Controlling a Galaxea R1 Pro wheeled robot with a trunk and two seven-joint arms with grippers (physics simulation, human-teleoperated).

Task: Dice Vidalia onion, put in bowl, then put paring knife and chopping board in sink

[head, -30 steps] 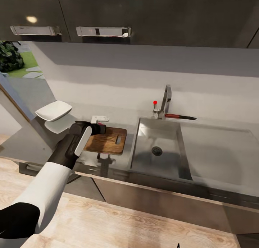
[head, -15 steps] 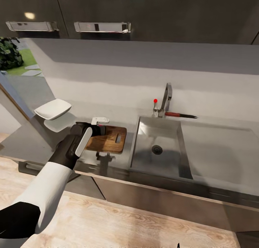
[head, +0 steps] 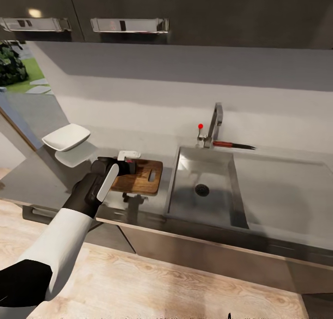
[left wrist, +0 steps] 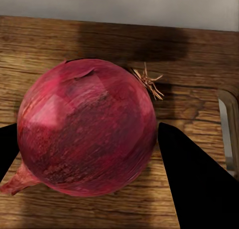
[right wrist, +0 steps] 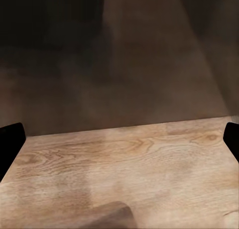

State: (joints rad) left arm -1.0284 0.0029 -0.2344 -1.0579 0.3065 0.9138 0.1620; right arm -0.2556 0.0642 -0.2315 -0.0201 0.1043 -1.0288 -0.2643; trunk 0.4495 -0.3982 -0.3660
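White bowl empty at far left; onion stage in hand, dicing not begun.
Left gripper clamped on Vidalia onion over chopping board; sink vacated; paring knife untouched behind faucet; right gripper spread apart, holding nothing.

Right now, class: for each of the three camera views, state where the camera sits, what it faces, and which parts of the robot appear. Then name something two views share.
Head view: on the robot's head, facing forward and down at the countertop, sink and chopping board; the left arm shows.
Left wrist view: near the left end effector, facing the Vidalia onion on the board; both dark fingers flank it.
Right wrist view: near the right end effector, facing wooden floor; its fingertips show at the edges.
Shared: the chopping board, in the head and left wrist views.
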